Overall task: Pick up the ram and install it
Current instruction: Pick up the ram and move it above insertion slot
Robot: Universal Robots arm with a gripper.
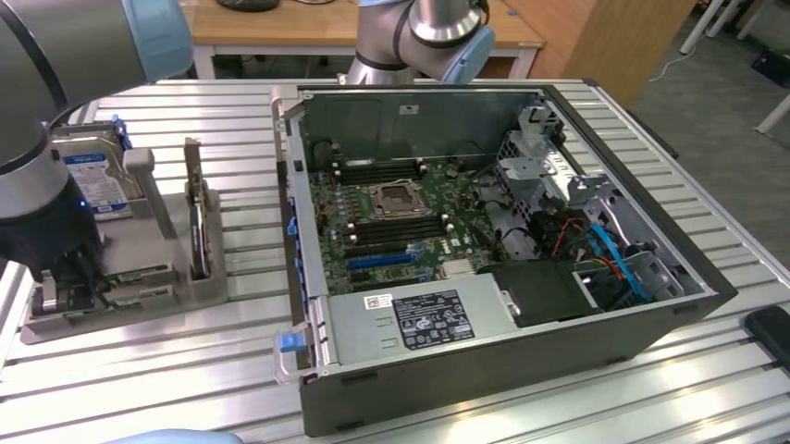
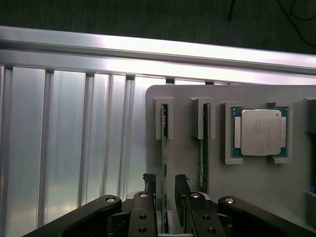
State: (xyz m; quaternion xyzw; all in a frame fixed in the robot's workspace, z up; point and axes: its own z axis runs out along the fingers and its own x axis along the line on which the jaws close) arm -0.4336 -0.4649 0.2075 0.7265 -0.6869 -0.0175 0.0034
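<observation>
**While the ram stands slotted, the hand straddles it**

Where the grey holder (image 2: 247, 192) rests on the slatted counter (image 2: 64, 148), the ram (image 2: 164, 143) stands on edge in a slot, a thin green strip running straight in between the fingers of the hand (image 2: 165, 178). Seen edge-on, its chips are hidden, and its near end is lost under the hand. A second stick (image 2: 203, 148) stands just beside the hand, with a processor (image 2: 260, 132) beyond that. The hand is partly open, one finger on each side of the ram with a slim gap on both; it grips nothing.
</observation>
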